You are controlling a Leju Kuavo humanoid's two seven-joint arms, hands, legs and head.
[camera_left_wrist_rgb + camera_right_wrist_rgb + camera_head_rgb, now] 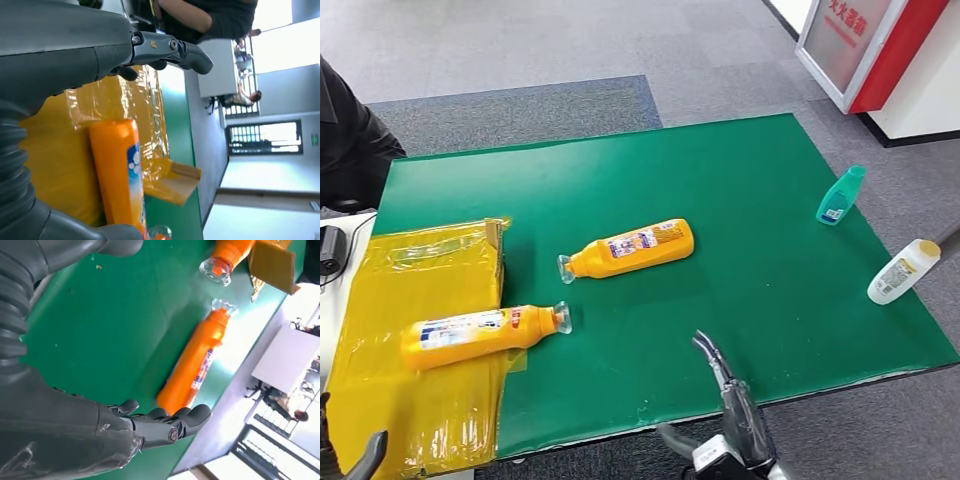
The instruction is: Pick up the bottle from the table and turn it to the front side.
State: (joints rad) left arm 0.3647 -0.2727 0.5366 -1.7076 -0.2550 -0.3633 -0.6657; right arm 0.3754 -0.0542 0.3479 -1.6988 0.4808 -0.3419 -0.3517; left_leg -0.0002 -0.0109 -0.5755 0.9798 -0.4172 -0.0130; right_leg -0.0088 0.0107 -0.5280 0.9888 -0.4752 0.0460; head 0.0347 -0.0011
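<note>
Two orange bottles lying flat, both hands empty.

Near bottle [482,333] resting half on yellow sheet [410,400], just ahead of spread left hand [113,50]. Far bottle [633,248] lying mid green mat [773,220], well beyond loosely extended fingers [177,422] of right hand [727,410].

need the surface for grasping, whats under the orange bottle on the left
Yellow plastic sheeting lies under most of the left orange bottle; its clear cap end overhangs the green mat. Beneath the sheeting is brown cardboard, visible at an open flap.
</note>
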